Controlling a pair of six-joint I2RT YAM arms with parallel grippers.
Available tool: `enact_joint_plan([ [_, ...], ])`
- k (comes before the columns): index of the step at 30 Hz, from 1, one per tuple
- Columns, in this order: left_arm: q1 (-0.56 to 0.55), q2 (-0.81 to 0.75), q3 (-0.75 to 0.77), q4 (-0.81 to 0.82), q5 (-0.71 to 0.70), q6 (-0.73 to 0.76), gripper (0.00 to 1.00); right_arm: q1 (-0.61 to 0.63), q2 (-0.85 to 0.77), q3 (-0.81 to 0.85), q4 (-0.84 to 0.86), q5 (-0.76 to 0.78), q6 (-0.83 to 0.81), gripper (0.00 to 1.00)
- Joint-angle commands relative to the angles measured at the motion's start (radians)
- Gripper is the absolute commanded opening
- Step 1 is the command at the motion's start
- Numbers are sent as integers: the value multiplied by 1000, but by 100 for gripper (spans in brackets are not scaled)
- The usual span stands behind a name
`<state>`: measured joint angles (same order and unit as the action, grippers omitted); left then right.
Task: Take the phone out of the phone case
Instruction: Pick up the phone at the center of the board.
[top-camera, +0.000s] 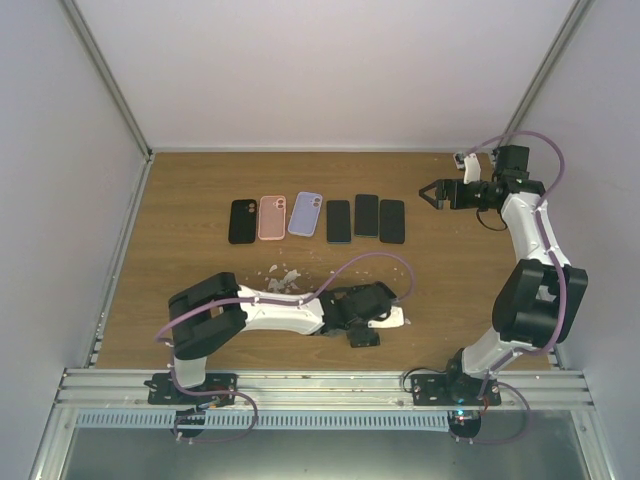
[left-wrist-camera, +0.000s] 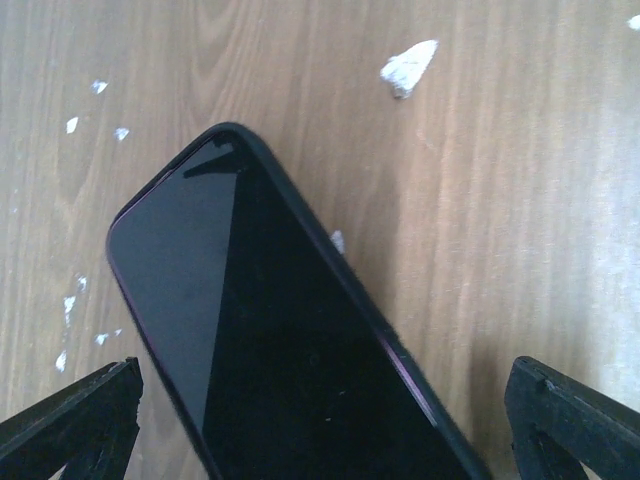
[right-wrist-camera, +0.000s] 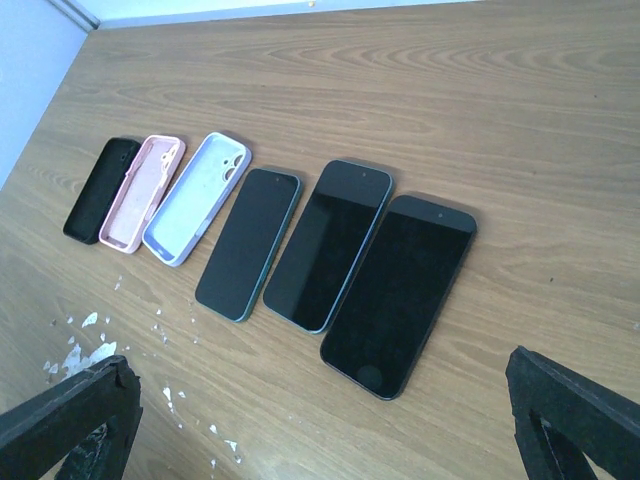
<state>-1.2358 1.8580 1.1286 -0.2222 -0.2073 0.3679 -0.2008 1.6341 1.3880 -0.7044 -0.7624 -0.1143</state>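
no readable text, no labels, no brand marks, no numbers anywhere

White-shelled left arm (top-camera: 280, 312) and right arm (top-camera: 527, 225), black joints, looping lilac cables (top-camera: 375, 257), black claw fingers (left-wrist-camera: 70, 425)

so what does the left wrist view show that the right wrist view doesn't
Only left wrist: a dark cased phone, close up, below the open left gripper. Only right wrist: black case, pink case, lilac case and three bare phones in a row, beyond the open right gripper. Both: wooden table with white flecks.
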Motion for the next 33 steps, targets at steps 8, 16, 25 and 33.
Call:
enact_joint_plan([
  [8,123,29,20,-26,28,-96,99,-10,-29,-10,14,-12,9,100],
  [16,235,55,76,-127,220,-178,99,-12,-25,-11,14,-18,6,100],
  [25,256,79,121,-166,337,-177,99,-11,-25,-17,17,-26,7,100],
  [33,231,140,155,-192,364,-187,99,-12,-28,-23,17,-34,6,100],
])
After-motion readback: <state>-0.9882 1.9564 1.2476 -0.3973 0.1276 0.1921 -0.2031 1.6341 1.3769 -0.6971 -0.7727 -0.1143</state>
